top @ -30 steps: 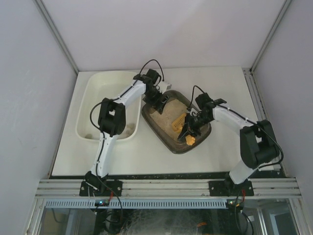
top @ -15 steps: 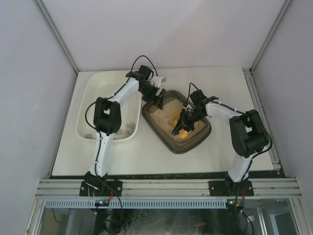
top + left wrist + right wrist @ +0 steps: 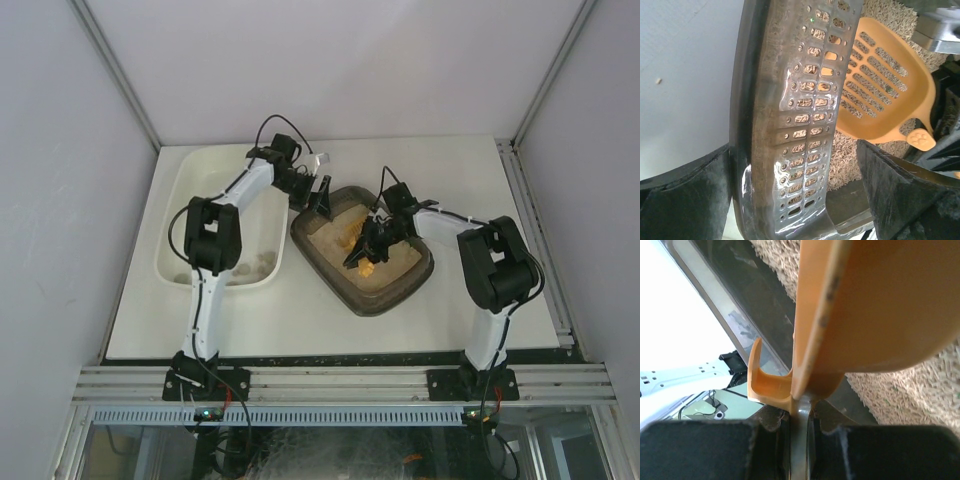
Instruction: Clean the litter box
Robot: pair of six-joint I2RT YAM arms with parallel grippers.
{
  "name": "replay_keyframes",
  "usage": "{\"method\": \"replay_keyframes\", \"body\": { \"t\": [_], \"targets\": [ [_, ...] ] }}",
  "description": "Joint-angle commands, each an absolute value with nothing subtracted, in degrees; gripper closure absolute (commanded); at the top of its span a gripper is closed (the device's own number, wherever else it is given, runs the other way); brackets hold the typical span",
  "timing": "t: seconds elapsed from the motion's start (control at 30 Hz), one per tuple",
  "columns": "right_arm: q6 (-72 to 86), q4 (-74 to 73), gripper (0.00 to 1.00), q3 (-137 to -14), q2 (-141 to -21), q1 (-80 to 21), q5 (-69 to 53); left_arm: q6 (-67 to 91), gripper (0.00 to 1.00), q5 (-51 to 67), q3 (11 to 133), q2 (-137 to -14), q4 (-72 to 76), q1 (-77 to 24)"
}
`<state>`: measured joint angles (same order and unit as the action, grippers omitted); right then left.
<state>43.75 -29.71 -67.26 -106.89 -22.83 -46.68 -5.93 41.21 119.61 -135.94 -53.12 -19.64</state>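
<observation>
On surface (image 3: 300,320), touching white tub (image 3: 180,200), litter box (image 3: 395,300) is sitting. We are clamping right pincer (image 3: 374,241) on orange scoop (image 3: 362,265) in litter (image 3: 330,243). Left pincer (image 3: 322,193) is gaping astride rim (image 3: 785,125). Risk: unbraced box sliding, litter spilling.

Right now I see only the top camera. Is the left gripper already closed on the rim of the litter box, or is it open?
Observer: It is open. In the left wrist view the left gripper straddles the perforated rim of the litter box, and litter shows between the rim and one finger.
Operator: Does the right gripper truly hold the scoop?
Observer: Yes. The right wrist view shows the right gripper shut on the thin handle of the orange scoop.
Operator: Is something in the scoop?
Observer: The left wrist view shows its slotted bowl, and I see no clump in it.
</observation>
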Motion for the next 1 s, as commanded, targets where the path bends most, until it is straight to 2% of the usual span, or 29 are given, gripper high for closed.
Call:
{"method": "replay_keyframes", "body": {
  "t": [0.0,0.27,0.7,0.97],
  "targets": [
    [47.36,-22.29,1.00,-69.15,-109.08,-23.47,-47.78,-1.64,0.00,52.57,117.51,-130.67,-52.83,-21.17],
    [50.57,-12.88,1.00,-67.56,-111.16,-24.40,-47.31,-1.45,0.00,51.14,115.92,-129.31,-51.46,-21.06],
    [80.08,41.16,1.00,-51.26,-118.26,-25.99,-48.36,-1.25,0.00,49.14,113.83,-128.07,-50.22,-20.72],
    [80.76,50.24,1.00,-52.16,-121.75,-27.37,-47.15,-1.58,0.00,48.63,113.21,-127.70,-50.27,-20.30]
  ]
}}
